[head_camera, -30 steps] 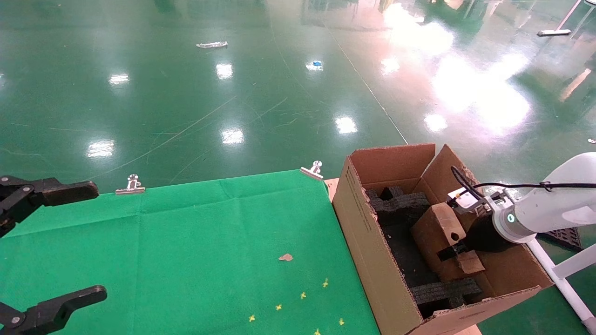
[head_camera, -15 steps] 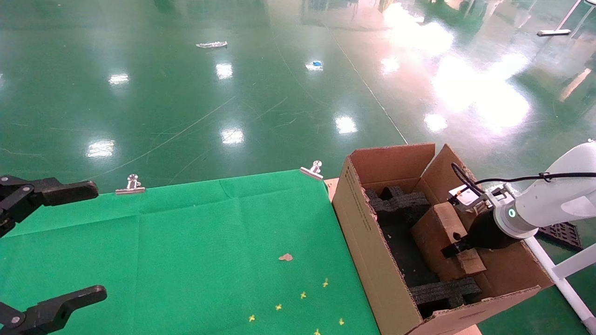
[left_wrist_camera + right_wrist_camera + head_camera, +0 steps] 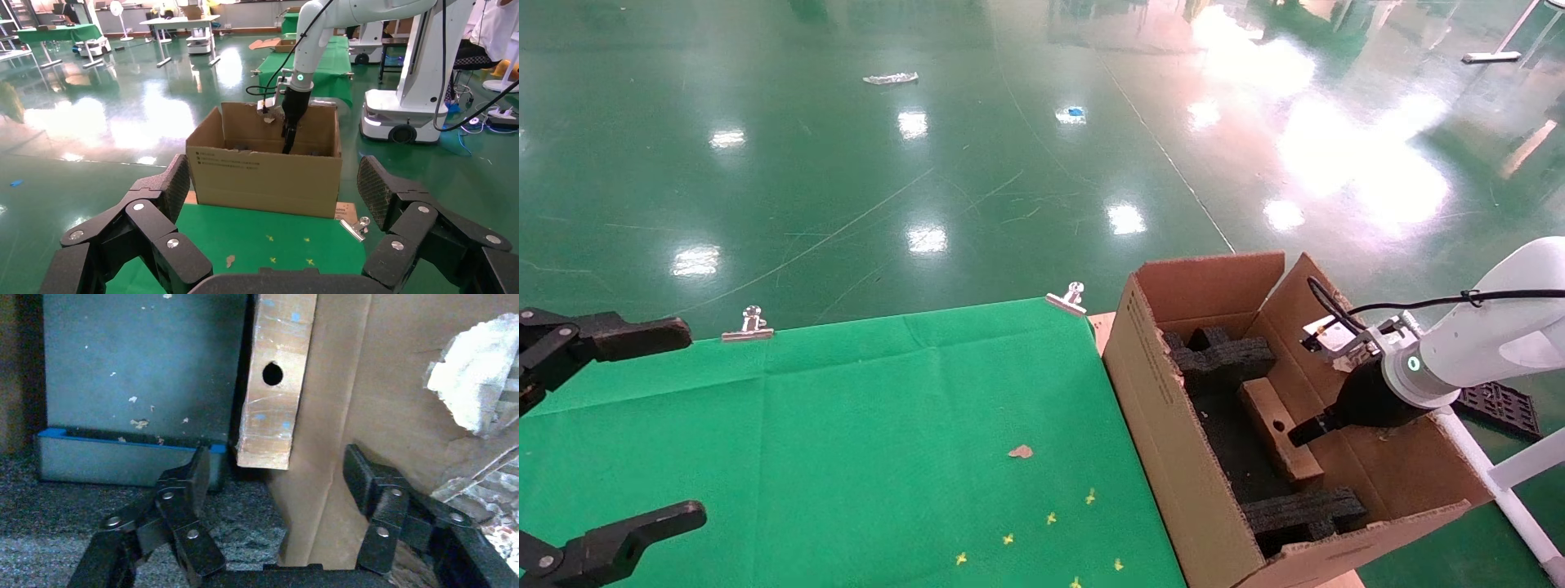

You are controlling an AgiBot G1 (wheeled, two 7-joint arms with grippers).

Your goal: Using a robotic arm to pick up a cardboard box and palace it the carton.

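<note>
The carton [image 3: 1164, 425] stands open at the right end of the green table, with black foam inserts [image 3: 1222, 355] inside. The slim cardboard box [image 3: 1275, 425] lies on its edge in the carton, hole side up, against the right inner wall. In the right wrist view the cardboard box [image 3: 278, 386] lies just beyond the fingertips, not between them. My right gripper [image 3: 1307, 429] hangs open inside the carton on the white robotic arm [image 3: 1483, 343], close to the box's near end. My left gripper [image 3: 695, 422] is parked open over the table's left edge.
A green cloth [image 3: 887, 425] covers the table, held by metal clips [image 3: 750, 325] at its far edge. A cardboard scrap [image 3: 1020, 451] and small yellow marks lie on it. A black grid piece [image 3: 1500, 406] sits on the floor right of the carton.
The right gripper held the cardboard box tilted up in the carton, then let it go. The box has settled low between the foam inserts, and the gripper has drawn back a little.
</note>
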